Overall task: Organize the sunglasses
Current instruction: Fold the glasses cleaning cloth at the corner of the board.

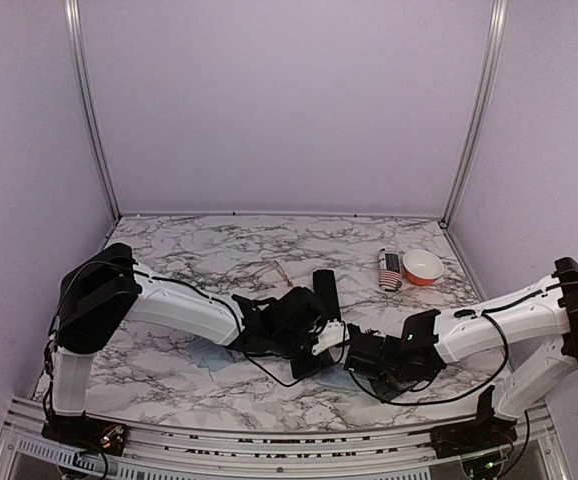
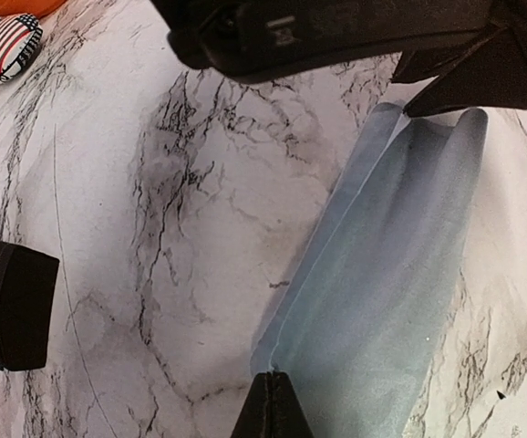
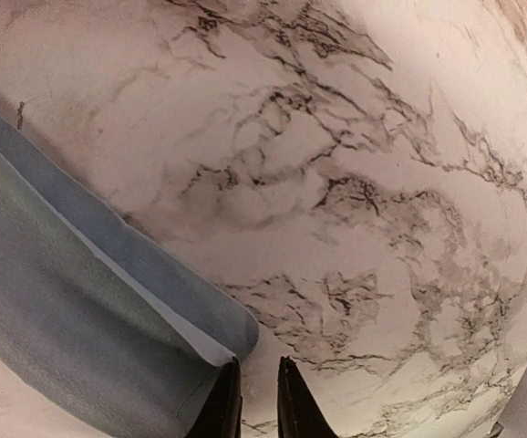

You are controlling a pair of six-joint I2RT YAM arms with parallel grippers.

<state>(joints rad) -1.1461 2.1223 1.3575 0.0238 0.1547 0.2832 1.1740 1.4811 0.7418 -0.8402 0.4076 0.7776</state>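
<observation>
A thin wire-framed pair of sunglasses (image 1: 280, 271) lies on the marble table, behind both arms and apart from them. Between the two grippers lies a folded pale-blue cloth (image 2: 382, 274). My left gripper (image 2: 273, 376) is shut on its near corner. My right gripper (image 3: 254, 365) stands open by a narrow gap at the cloth's other end. The folded corner (image 3: 218, 342) rests against the left finger (image 3: 225, 401), and nothing sits between the jaws. In the top view the left gripper (image 1: 327, 345) and the right gripper (image 1: 354, 358) meet low over the table's middle.
A black oblong case (image 1: 325, 290) lies just behind the grippers and shows in the left wrist view (image 2: 8, 301). A stars-and-stripes case (image 1: 390, 270) and an orange-and-white bowl (image 1: 422, 267) stand at the back right. A faint pale patch (image 1: 209, 357) lies under my left forearm.
</observation>
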